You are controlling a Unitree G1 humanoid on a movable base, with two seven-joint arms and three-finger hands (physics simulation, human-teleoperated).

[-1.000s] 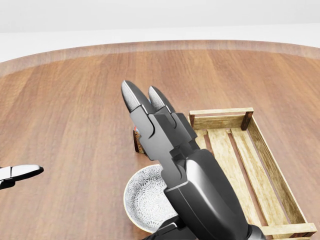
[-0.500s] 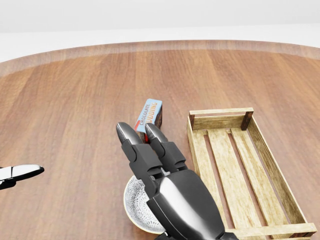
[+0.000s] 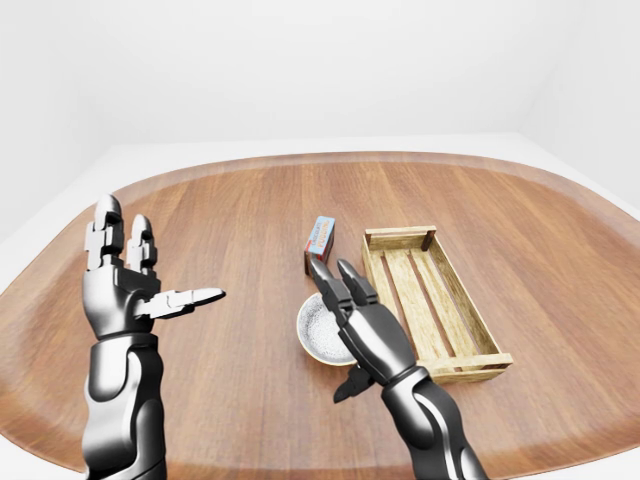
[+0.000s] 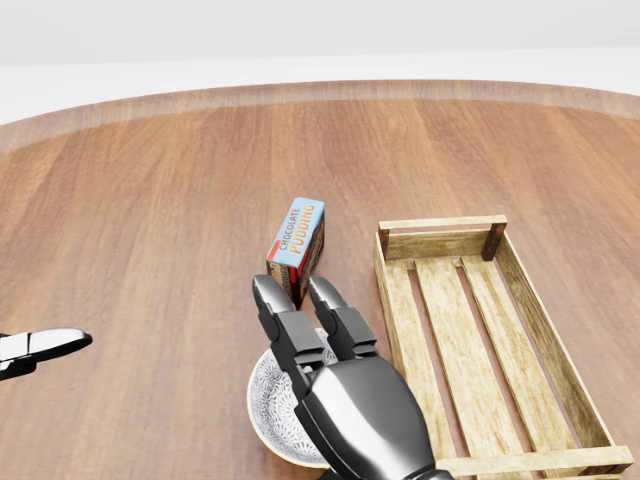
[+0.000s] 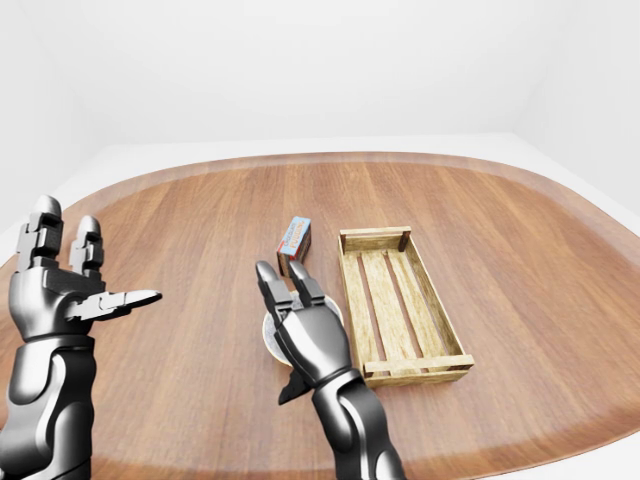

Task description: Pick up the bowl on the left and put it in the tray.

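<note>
R hand point(image 3: 372, 335) fingers point(image 4: 278, 315) spread above bowl point(image 3: 312, 330); I'd go lower, hook the rim w/ thumb, steer clear of pudding box point(image 3: 320, 238).

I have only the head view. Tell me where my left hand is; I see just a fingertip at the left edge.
Observer: The left hand is held up over the table's left part, fingers open, holding nothing.
Operator: Report the right thumb. The palm hides it from me.
Observer: In the left-eye view the right hand is open. Its thumb hangs below the palm, spread away from the fingers, which lie over the bowl.
Operator: Check the table for a second bowl.
Observer: The eye views take in the whole table. Only this one bowl shows, with the pudding box and the tray.
</note>
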